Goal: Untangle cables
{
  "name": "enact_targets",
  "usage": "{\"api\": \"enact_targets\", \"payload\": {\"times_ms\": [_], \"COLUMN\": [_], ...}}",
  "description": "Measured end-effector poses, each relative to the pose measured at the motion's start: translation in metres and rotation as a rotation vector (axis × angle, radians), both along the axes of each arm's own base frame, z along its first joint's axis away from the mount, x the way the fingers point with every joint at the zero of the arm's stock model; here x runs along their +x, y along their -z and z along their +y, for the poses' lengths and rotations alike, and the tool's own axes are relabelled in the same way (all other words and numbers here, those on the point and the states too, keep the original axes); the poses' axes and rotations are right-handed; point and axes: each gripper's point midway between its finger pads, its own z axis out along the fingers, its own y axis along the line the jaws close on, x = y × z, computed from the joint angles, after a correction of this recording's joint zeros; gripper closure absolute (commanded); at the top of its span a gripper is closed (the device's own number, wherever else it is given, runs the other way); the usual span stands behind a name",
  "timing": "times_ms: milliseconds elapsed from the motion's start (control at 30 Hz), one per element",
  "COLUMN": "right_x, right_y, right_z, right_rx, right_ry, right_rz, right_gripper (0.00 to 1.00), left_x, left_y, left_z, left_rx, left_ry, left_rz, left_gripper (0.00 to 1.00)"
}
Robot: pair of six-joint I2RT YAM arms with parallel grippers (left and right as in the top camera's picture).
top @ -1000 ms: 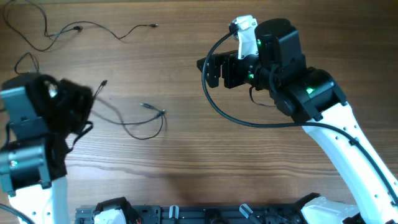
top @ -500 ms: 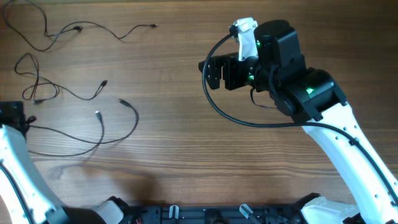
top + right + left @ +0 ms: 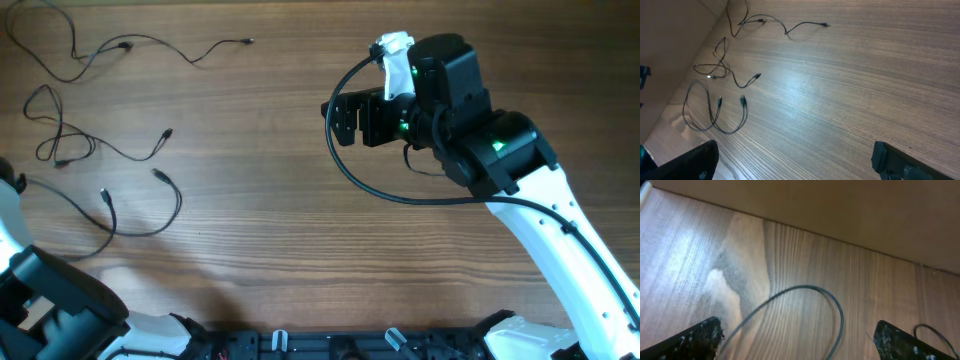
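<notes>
Three thin black cables lie apart at the table's left. One runs along the far edge [image 3: 150,42], also seen in the right wrist view [image 3: 765,21]. A second, looped cable [image 3: 60,140] sits below it. The third cable [image 3: 150,215] curls nearest the left edge, both its plugs free. My left gripper [image 3: 797,339] is open well above the table, with a loop of that cable [image 3: 837,310] lying between its fingers, touching neither. My right gripper [image 3: 340,115] hovers open and empty over the table's middle, far from the cables.
The left arm's base and links [image 3: 50,310] fill the lower left corner. The table's left edge [image 3: 840,240] runs just beyond the left fingers. The right arm [image 3: 500,160] reaches in from the lower right, with its own thick black cable [image 3: 400,195] hanging below it.
The left arm has swung off the cables to the lower left. The nearest cable was dragged left with it and now lies loose in a curl. The right arm has not moved.
</notes>
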Motion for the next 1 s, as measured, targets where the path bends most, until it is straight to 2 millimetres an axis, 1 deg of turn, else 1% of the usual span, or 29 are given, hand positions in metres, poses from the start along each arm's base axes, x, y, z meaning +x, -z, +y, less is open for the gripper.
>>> {"api": "enact_targets", "payload": {"times_ms": [33, 67, 100, 133, 167, 200, 267, 300, 333, 367, 400, 433, 467, 533, 567, 633, 733, 800, 833, 900, 1000], "right_x": [0.000, 0.000, 0.000, 0.000, 0.001, 0.003, 0.004, 0.005, 0.005, 0.005, 0.005, 0.005, 0.005, 0.005, 0.005, 0.005, 0.005, 0.005, 0.005, 0.005, 0.005], "right_y": [0.000, 0.000, 0.000, 0.000, -0.002, -0.004, -0.006, -0.007, -0.007, -0.007, -0.007, -0.007, -0.007, -0.007, -0.007, -0.007, -0.007, -0.007, -0.007, -0.007, -0.007], "right_z": [0.000, 0.000, 0.000, 0.000, 0.001, 0.001, 0.002, 0.003, 0.003, 0.003, 0.002, 0.002, 0.002, 0.002, 0.002, 0.002, 0.002, 0.002, 0.002, 0.002, 0.002], "right_rx": [0.000, 0.000, 0.000, 0.001, 0.005, 0.010, 0.015, 0.018, 0.019, 0.018, 0.018, 0.017, 0.016, 0.016, 0.016, 0.017, 0.018, 0.020, 0.021, 0.021, 0.021], "right_ry": [0.000, 0.000, 0.000, 0.000, 0.000, 0.000, 0.000, 0.000, 0.000, 0.002, 0.002, 0.002, 0.002, 0.002, 0.002, 0.003, 0.003, 0.006, 0.007, 0.007, 0.007], "right_rz": [0.000, 0.000, 0.000, -0.002, -0.009, -0.018, -0.028, -0.033, -0.034, -0.034, -0.036, -0.034, -0.033, -0.033, -0.033, -0.032, -0.033, -0.030, -0.029, -0.029, -0.028], "right_gripper": [0.00, 0.00, 0.00, 0.00, 0.00, 0.00, 0.00, 0.00, 0.00, 0.00, 0.00, 0.00, 0.00, 0.00, 0.00, 0.00, 0.00, 0.00, 0.00, 0.00, 0.00], "left_x": [0.004, 0.013, 0.019, 0.026, 0.033, 0.046, 0.066, 0.079, 0.087, 0.098, 0.106, 0.109, 0.111, 0.108, 0.104, 0.100, 0.090, 0.086, 0.086, 0.086, 0.078], "left_y": [0.002, 0.007, 0.011, 0.018, 0.026, 0.037, 0.042, 0.044, 0.046, 0.051, 0.059, 0.065, 0.071, 0.085, 0.096, 0.109, 0.133, 0.145, 0.146, 0.147, 0.149], "left_z": [-0.002, -0.008, -0.014, -0.025, -0.041, -0.072, -0.105, -0.124, -0.141, -0.165, -0.194, -0.211, -0.224, -0.243, -0.251, -0.255, -0.262, -0.271, -0.274, -0.282, -0.286], "left_rx": [-0.014, -0.055, -0.093, -0.148, -0.224, -0.335, -0.397, -0.412, -0.429, -0.442, -0.463, -0.475, -0.474, -0.482, -0.487, -0.499, -0.541, -0.565, -0.566, -0.569, -0.589], "left_ry": [0.022, 0.082, 0.129, 0.183, 0.245, 0.343, 0.461, 0.538, 0.597, 0.672, 0.752, 0.794, 0.835, 0.880, 0.893, 0.896, 0.891, 0.905, 0.914, 0.933, 0.935], "left_rz": [-0.007, -0.028, -0.036, -0.050, -0.056, -0.065, -0.054, -0.037, -0.022, 0.006, 0.040, 0.061, 0.084, 0.138, 0.179, 0.220, 0.291, 0.333, 0.339, 0.352, 0.382], "left_gripper": [0.08, 0.12, 0.12, 0.16, 0.18, 0.18, 0.12, 0.11, 0.14, 0.21, 0.23, 0.29, 0.31, 0.37, 0.37, 0.40, 0.40, 0.39, 0.39, 0.48, 0.51]}}
